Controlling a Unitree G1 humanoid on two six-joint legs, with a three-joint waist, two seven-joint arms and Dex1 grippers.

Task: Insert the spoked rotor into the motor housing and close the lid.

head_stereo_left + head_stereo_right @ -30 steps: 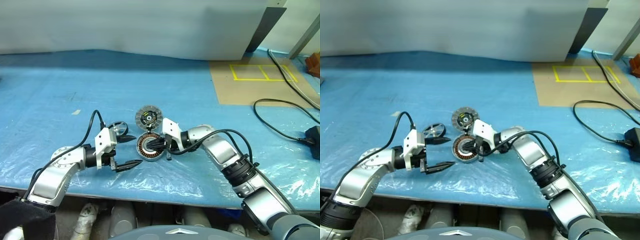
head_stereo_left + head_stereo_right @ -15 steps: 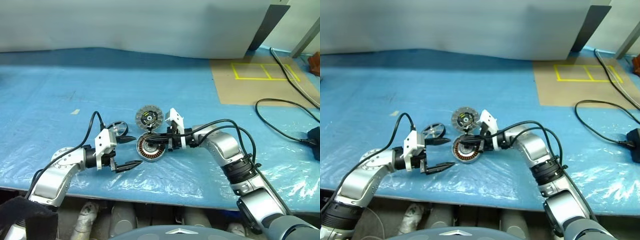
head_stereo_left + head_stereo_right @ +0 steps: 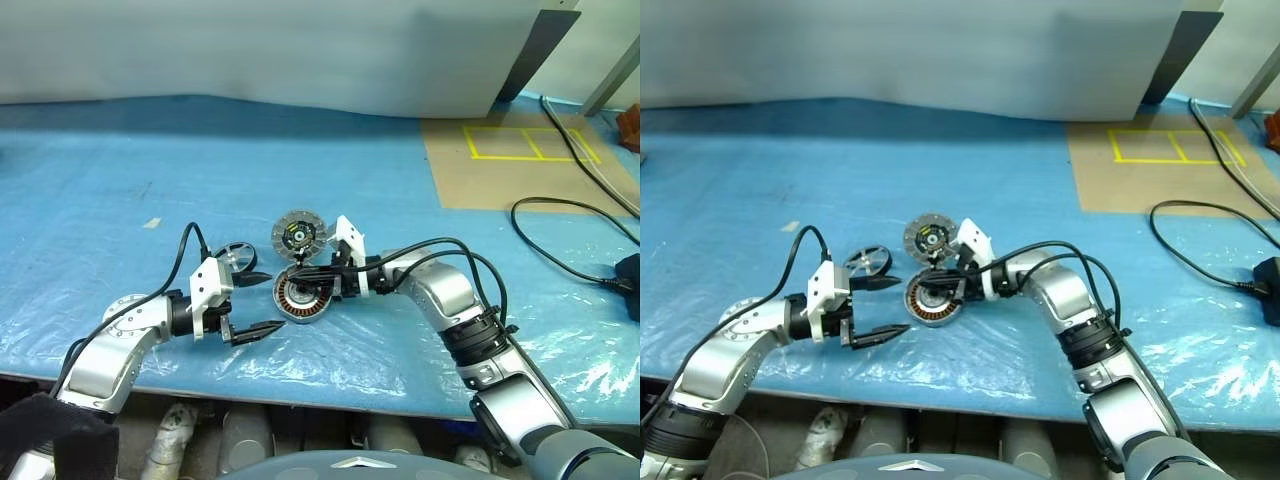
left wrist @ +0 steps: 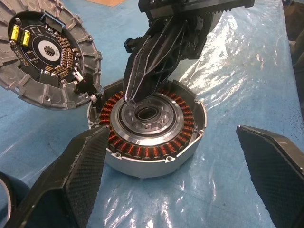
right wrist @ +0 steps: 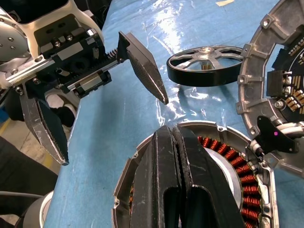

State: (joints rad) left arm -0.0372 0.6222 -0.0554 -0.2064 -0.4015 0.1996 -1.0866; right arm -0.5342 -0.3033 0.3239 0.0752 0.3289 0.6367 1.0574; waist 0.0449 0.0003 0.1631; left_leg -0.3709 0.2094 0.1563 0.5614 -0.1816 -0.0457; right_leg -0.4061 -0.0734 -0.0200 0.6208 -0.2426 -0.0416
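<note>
Lying on crinkled blue plastic sheeting (image 3: 420, 370), the silver-grey motor housing (image 3: 300, 297) shows copper windings (ribbed lid (image 3: 297, 236) hinged open). The right gripper (image 3: 297, 280), pressed shut and empty, points over its rim. The left gripper (image 3: 262, 301) gapes wide, empty, beside the black spoked rotor (image 3: 236, 257).
</note>
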